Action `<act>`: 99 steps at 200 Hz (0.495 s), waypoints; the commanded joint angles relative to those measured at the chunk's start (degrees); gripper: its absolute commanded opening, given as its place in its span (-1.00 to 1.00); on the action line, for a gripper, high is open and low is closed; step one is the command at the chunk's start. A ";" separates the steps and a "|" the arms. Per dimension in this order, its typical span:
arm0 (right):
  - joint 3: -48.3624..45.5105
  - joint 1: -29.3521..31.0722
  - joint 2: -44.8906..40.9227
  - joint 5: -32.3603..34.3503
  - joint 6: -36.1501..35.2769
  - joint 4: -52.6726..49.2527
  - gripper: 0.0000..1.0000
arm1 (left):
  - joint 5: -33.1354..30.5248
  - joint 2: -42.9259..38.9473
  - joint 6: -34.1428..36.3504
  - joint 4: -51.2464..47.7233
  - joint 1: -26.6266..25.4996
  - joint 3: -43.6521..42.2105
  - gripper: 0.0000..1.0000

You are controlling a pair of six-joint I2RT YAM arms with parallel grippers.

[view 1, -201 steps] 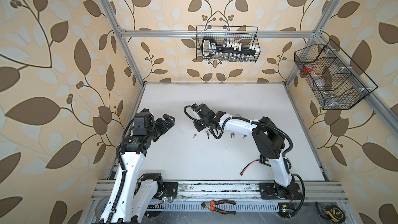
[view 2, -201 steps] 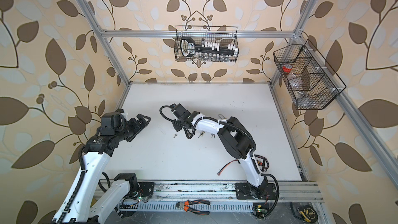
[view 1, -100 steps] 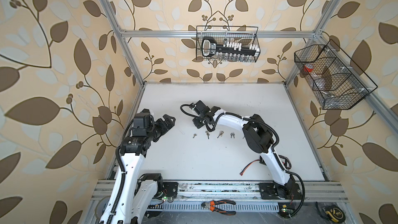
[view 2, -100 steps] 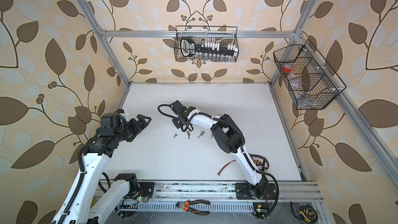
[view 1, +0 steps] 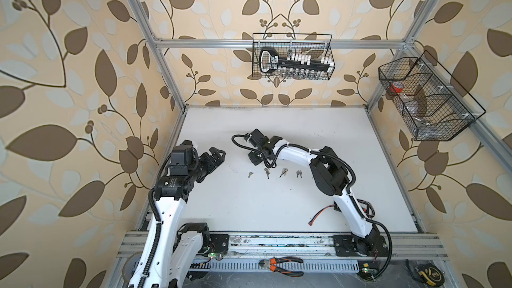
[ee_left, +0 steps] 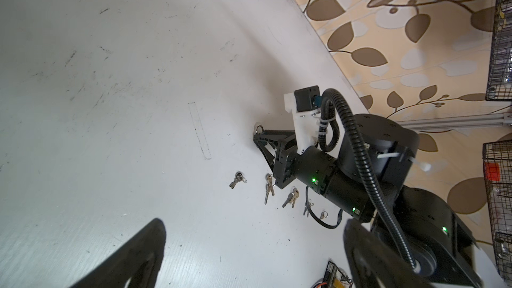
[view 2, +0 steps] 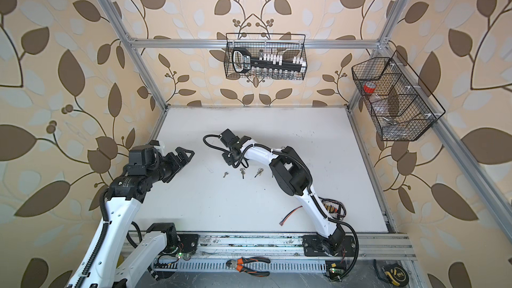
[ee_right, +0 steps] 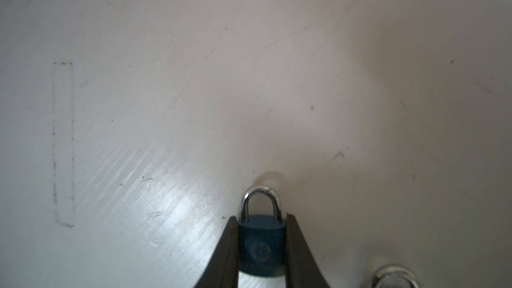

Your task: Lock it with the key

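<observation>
Holds a dark padlock clamped by its body sides in the right gripper, close to the surface, near the keys. Has the left gripper spread wide, empty. Looks rigid, dense, slick; suits a body grip. Cannot make out the keyhole; shows a second shackle cut off.

A small dark blue metal padlock sits between the jaws of the right gripper. On the white table, beside those jaws, lie small silver metal keys.
</observation>
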 commanded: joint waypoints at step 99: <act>6.49 -1.11 3.14 -6.63 0.31 -3.58 -0.26 | 2.92 -3.60 2.74 -2.64 0.73 4.29 0.98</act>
